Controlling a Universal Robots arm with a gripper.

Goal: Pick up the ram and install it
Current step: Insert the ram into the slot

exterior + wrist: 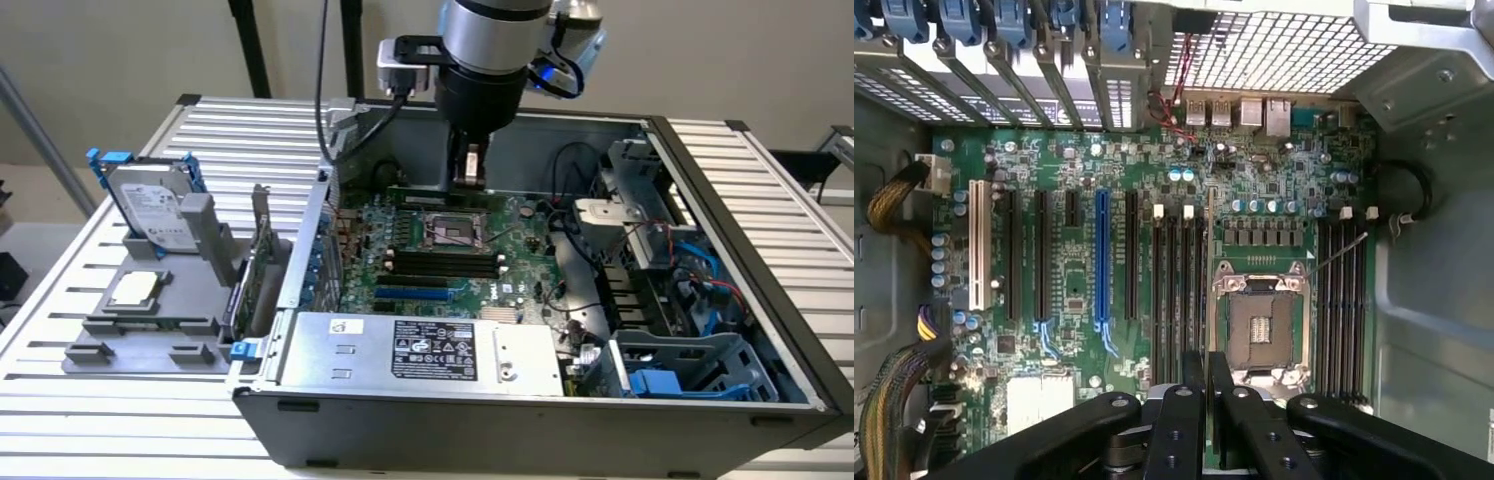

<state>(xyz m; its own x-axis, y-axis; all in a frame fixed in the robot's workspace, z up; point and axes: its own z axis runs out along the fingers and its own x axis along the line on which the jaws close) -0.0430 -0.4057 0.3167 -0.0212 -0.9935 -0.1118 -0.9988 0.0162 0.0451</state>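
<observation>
- A ribbed metal counter (160, 420) carries an open computer case (534, 420).
- Beside the case, on the exterior view's left, sits a grey fixture stand (147, 320) holding parts.

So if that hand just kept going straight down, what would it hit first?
Most likely the motherboard, near the empty processor socket. The hand, gripping a thin dark stick, hangs right over that spot, though exact depth is unclear.

You see one hard drive (151, 208), one expansion card (256, 262), one computer case (534, 430), one motherboard (1074, 290), one CPU socket (1262, 325), one gripper (1206, 385).
</observation>
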